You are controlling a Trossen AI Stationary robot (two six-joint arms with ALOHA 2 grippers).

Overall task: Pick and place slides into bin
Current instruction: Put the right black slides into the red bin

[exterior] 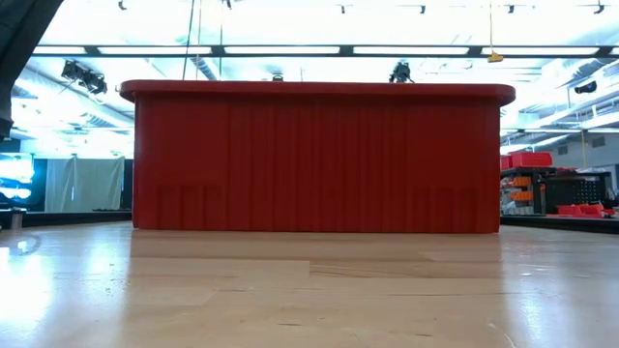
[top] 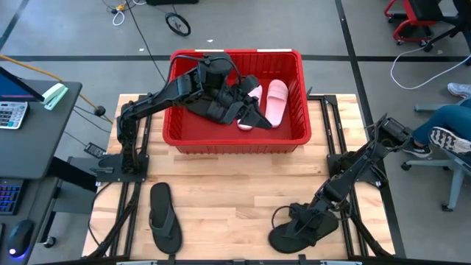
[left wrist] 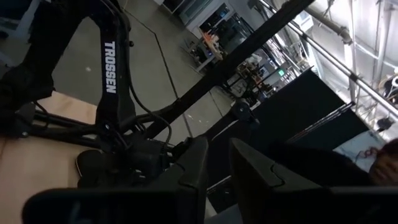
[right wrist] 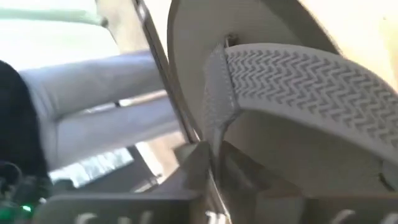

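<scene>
The right gripper (top: 305, 221) is at the front edge of the tabletop (top: 235, 191), toward its right corner, with its fingers closed on the strap of a black flip-flop (top: 294, 234) that lies there. The left gripper (top: 254, 114) is above the red bin (top: 235, 140) at the back edge; it is nearly closed, and I cannot tell whether it holds anything. A pink slide (top: 277, 101) lies in the bin below it. A second black flip-flop (top: 163, 217) lies near the front left corner.

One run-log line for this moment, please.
left claw: over red bin, above slides | right claw: closed on flip-flop strap, table's near right | other flip-flop: near left | pink slide: in bin
</scene>
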